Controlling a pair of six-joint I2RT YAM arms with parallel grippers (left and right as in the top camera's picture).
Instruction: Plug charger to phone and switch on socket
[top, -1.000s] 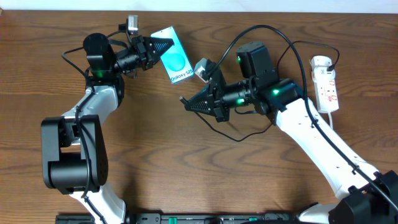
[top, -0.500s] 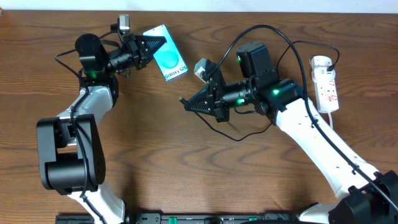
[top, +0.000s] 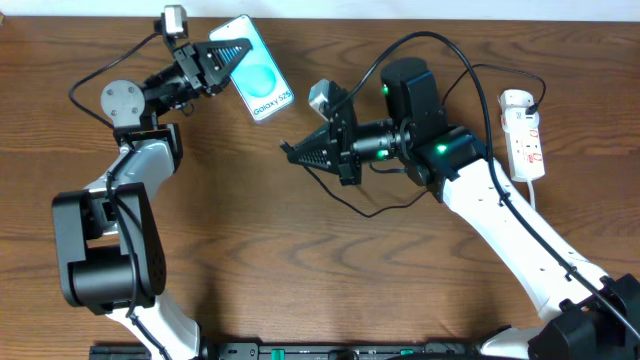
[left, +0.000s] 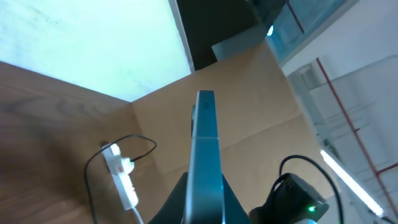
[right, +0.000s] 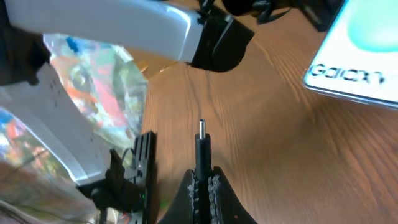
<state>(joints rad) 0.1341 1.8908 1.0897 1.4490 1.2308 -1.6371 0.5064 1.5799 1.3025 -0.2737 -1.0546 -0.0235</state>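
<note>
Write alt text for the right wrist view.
The right pincer is shut on the charger, its small connector tip pointing forward over the wooden table. The turquoise phone shows at upper right, clear of the tip; a white arm link crosses the top.

Overhead: looks straight down from high above on the whole table (top: 300, 280), socket (top: 522, 135) at the right edge. Left wrist: sits very close behind the phone (left: 205, 155), sees it edge-on, faces across toward the socket. Right wrist: looks low along the charger (right: 200, 146) tip toward the phone, also seen from overhead.
</note>
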